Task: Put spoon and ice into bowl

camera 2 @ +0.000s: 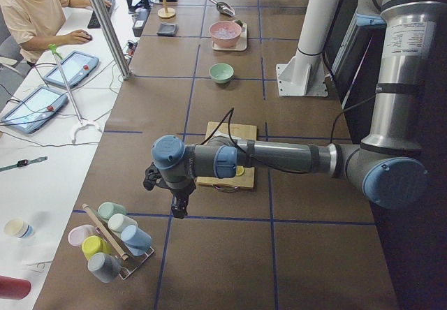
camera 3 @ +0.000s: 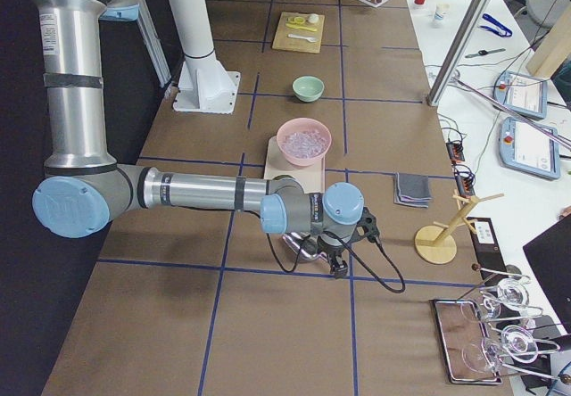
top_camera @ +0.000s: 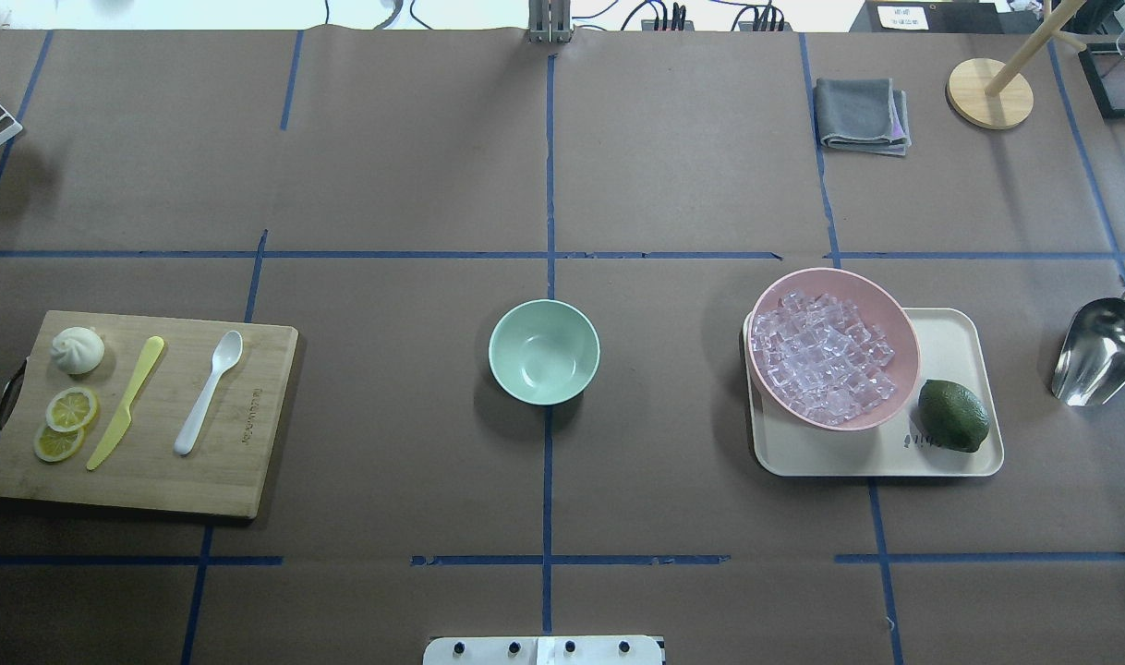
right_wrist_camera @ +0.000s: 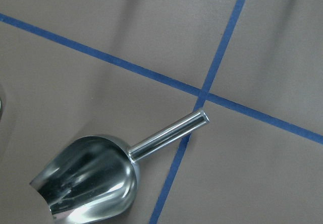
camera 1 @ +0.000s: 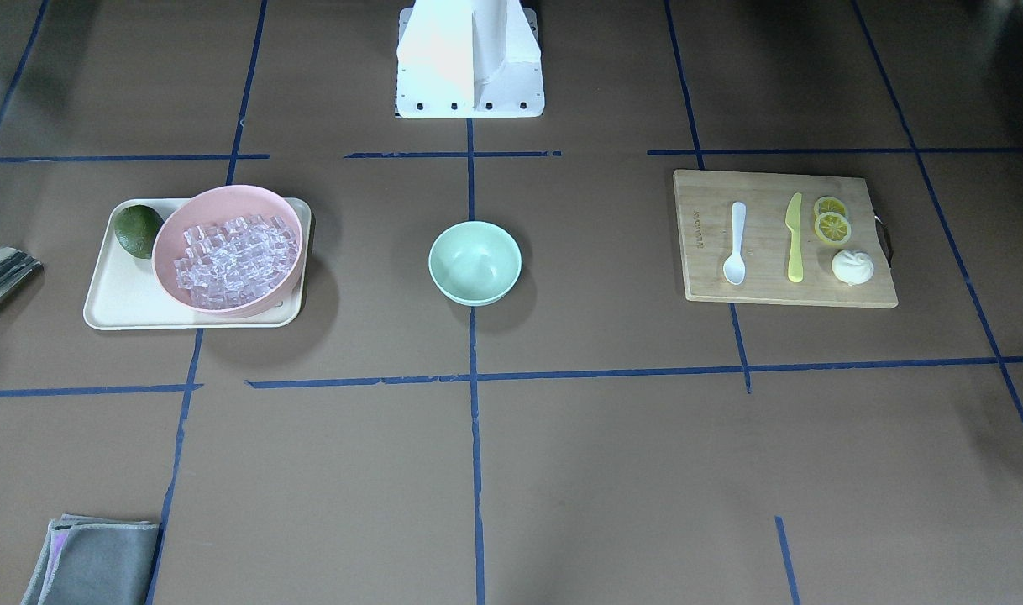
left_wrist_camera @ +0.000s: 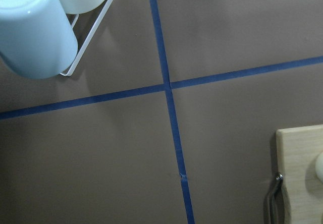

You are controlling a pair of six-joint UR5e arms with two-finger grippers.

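The white spoon [top_camera: 208,392] lies on a wooden cutting board [top_camera: 248,462] at the table's left; it also shows in the front view [camera 1: 736,244]. The ice [top_camera: 821,358] is heaped in a pink bowl [top_camera: 835,273] on the right. The mint-green bowl [top_camera: 544,352] stands empty at the centre. My left gripper [camera 2: 179,209] hangs over the table past the board's outer end; I cannot tell if it is open. My right gripper [camera 3: 339,269] hangs over a metal scoop [right_wrist_camera: 91,178]; I cannot tell its state either.
A yellow-green knife [top_camera: 126,402], lemon slices and a bun share the board. The pink bowl and an avocado [top_camera: 953,416] sit on a cream tray [top_camera: 950,332]. A grey cloth [top_camera: 861,114] lies far right. A rack of cups [camera 2: 112,240] stands by the left gripper.
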